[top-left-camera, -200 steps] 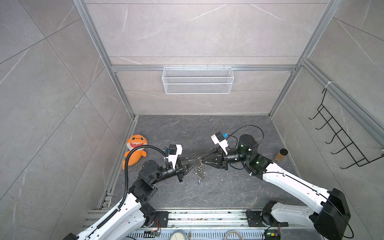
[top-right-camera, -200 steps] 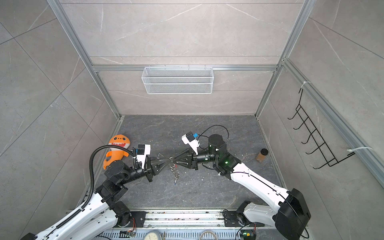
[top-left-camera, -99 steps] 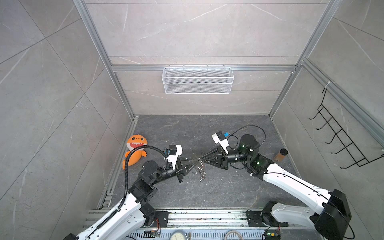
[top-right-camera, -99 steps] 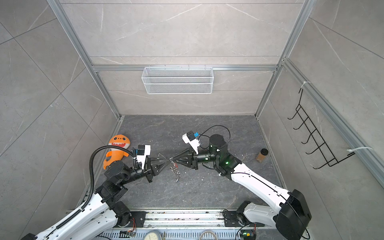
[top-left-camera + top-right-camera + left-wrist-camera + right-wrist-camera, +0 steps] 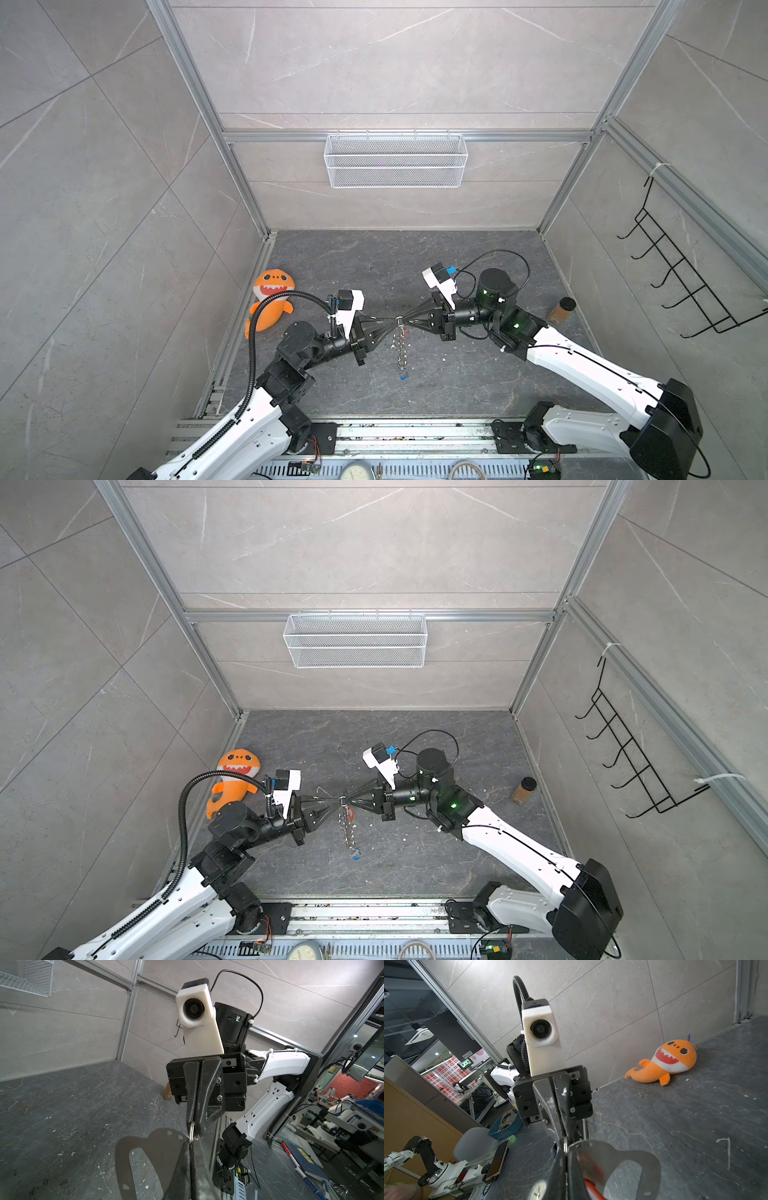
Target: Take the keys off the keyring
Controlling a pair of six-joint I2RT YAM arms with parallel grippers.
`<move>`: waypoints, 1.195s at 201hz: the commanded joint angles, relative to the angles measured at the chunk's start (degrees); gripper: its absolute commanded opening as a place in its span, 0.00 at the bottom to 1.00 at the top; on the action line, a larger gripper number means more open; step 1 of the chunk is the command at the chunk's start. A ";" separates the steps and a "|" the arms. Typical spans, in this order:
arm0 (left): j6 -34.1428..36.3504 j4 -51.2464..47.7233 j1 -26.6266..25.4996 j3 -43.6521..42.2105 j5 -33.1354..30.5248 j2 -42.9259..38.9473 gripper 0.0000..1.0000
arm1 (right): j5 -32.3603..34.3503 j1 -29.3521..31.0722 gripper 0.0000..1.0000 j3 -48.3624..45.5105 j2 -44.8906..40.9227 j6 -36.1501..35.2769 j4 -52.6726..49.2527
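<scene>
A keyring [image 5: 401,348], a short chain of small silvery rings, hangs in mid-air above the dark stone floor [image 5: 457,257]. A blue tag [image 5: 403,377] dangles at its lowest end, and a red tag [image 5: 350,812] sits near the top. A flat grey looped plate [image 5: 145,1145] adjoins the top ring. The left gripper [image 5: 391,321] and right gripper [image 5: 406,323] meet tip to tip, both pinched closed on that top ring.
</scene>
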 commanded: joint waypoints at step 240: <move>-1.19 -1.44 -0.21 8.77 11.91 4.92 0.39 | 0.76 0.50 0.00 20.56 -1.03 -23.13 -41.45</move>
